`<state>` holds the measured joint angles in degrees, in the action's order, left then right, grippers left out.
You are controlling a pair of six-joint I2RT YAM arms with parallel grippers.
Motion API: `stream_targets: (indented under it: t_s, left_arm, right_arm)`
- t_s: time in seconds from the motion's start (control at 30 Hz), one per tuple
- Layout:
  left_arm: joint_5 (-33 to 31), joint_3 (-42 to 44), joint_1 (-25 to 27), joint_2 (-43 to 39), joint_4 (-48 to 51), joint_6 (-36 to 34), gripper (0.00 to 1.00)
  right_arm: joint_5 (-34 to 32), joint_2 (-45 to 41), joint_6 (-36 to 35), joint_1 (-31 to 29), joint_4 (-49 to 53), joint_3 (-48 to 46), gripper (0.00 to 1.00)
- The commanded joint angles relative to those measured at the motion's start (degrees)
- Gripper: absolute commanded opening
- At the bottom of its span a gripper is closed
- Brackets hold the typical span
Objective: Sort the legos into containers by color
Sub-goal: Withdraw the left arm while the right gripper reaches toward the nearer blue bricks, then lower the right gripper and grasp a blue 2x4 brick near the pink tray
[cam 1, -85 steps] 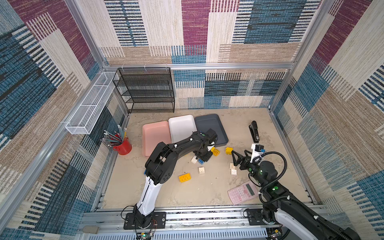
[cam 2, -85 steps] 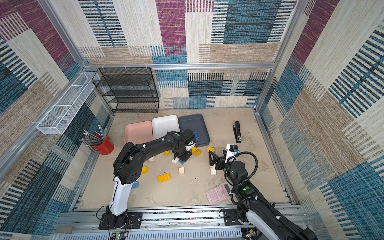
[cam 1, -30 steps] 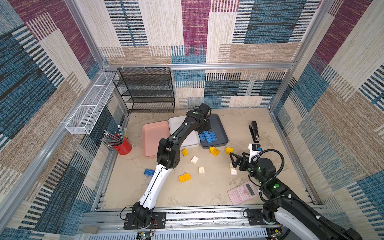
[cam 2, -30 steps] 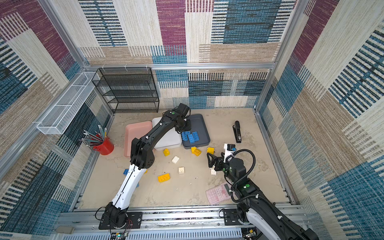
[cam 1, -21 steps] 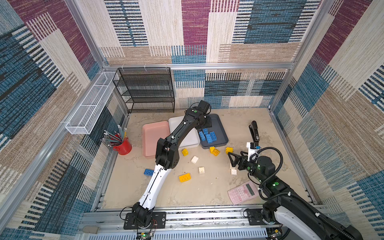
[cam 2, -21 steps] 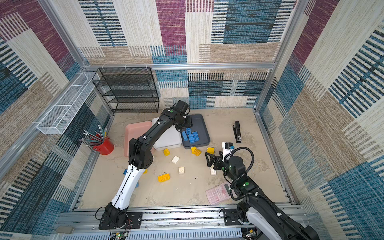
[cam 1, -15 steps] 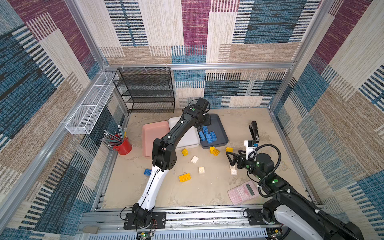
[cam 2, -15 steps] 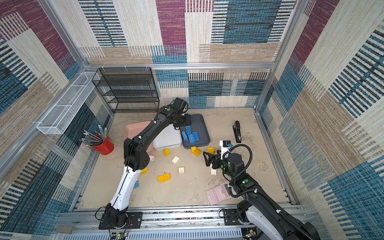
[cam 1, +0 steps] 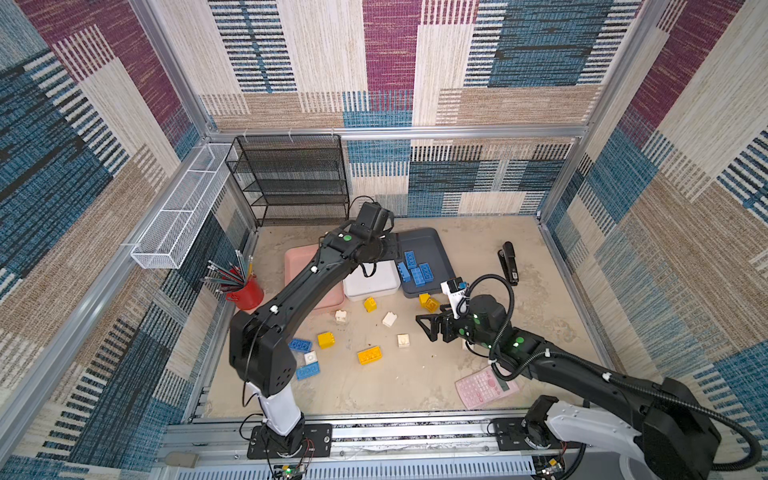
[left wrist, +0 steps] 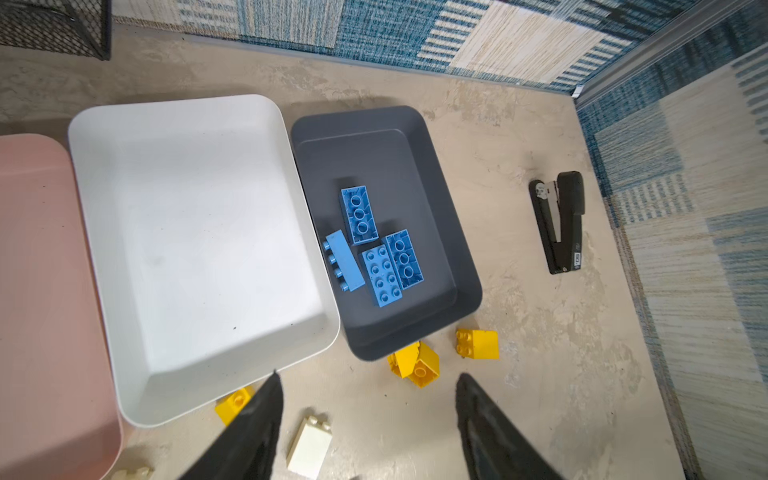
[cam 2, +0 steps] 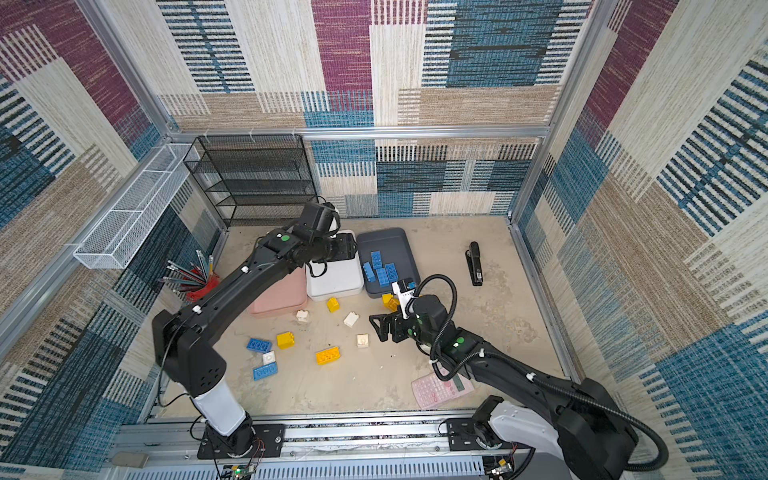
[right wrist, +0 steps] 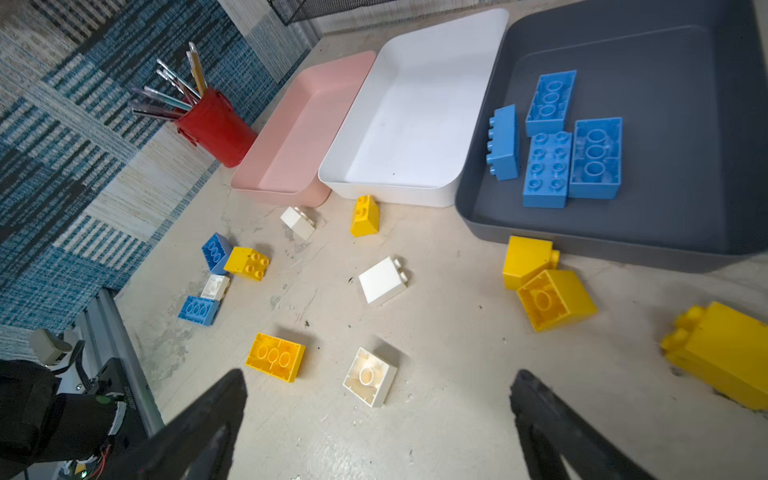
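1. Desk [cam 1: 478, 257]: three trays stand in a row toward the back edge with their sides touching. From left to right in both top views they are the pink tray [left wrist: 37, 291], white tray [left wrist: 199, 216] and dark grey tray [left wrist: 374, 153].
2. Four blue legos [left wrist: 381, 270] lie bunched in the dark grey tray, toward its front-left. Two are hollow side up, one is studs up and one is on its side.
3. Left gripper [left wrist: 365, 386]: raised over the white tray's back-right corner, beside the grey tray's wall. Pincer released, nothing between the jaws.
4. Right gripper [cam 1: 424, 328]: low over the desk's middle. Pincer released, spread wide, holding nothing. A white lego [right wrist: 370, 376], hollow side up, lies just ahead of the tips, apart from them.
5. Two yellow legos [right wrist: 555, 299] touch each other just beside the grey tray's front edge.
6. Loose blue legos [cam 1: 300, 345] lie toward the front-left, with a yellow one and a white one close by.
7. The stapler [cam 1: 509, 262] is near the right edge, the pink calculator [cam 1: 486, 386] near the front edge and the red pencil cup [cam 1: 245, 291] by the left edge.
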<state>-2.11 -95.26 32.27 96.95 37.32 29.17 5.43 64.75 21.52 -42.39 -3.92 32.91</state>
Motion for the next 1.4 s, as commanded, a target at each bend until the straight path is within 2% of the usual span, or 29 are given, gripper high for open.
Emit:
stream_targets:
  t_s: [0.0, 0.23, 0.43, 0.63, 0.77, 0.83, 1.03, 1.2, 1.37]
  left_arm:
    - [-2.9, 7.1, -0.1, -7.4, -5.4, -3.4, 0.67]
    - [-3.8, 19.9, -0.3, -25.4, -8.1, -4.5, 0.67]
    - [-5.2, 27.4, -0.1, -39.9, -7.4, -5.1, 0.67]
    - [-5.2, 32.7, -0.4, -51.8, -5.9, -10.3, 0.67]
    - [-2.9, 36.4, -0.3, -59.7, -6.5, -13.0, 0.68]
    - [-2.6, 38.7, -0.3, -63.7, -7.2, -13.8, 0.68]
    - [-1.4, 47.1, -0.3, -75.4, -11.8, -14.3, 0.68]
    - [-1.5, 50.9, -0.3, -82.9, -14.5, -15.1, 0.68]
    - [-1.8, 52.0, -0.3, -84.3, -15.3, -15.5, 0.69]
  right_arm:
    - [-2.1, 4.4, -1.5, -3.3, -0.5, 3.1, 1.0]
    - [3.5, 18.6, -6.9, -8.0, 1.9, 14.0, 0.98]
    - [3.2, 32.0, -13.1, -12.4, 9.3, 27.6, 0.98]
    - [4.9, 43.5, -16.5, -15.8, 12.5, 41.1, 0.97]
    - [6.5, 50.8, -18.0, -17.5, 15.1, 50.4, 0.93]
    - [7.6, 54.7, -18.4, -18.0, 16.9, 55.5, 0.88]
    - [9.1, 63.7, -19.6, -19.4, 21.2, 67.6, 0.79]
    - [8.6, 70.3, -20.9, -20.3, 25.4, 77.3, 0.72]
    - [7.8, 75.7, -21.9, -21.3, 28.4, 85.2, 0.69]
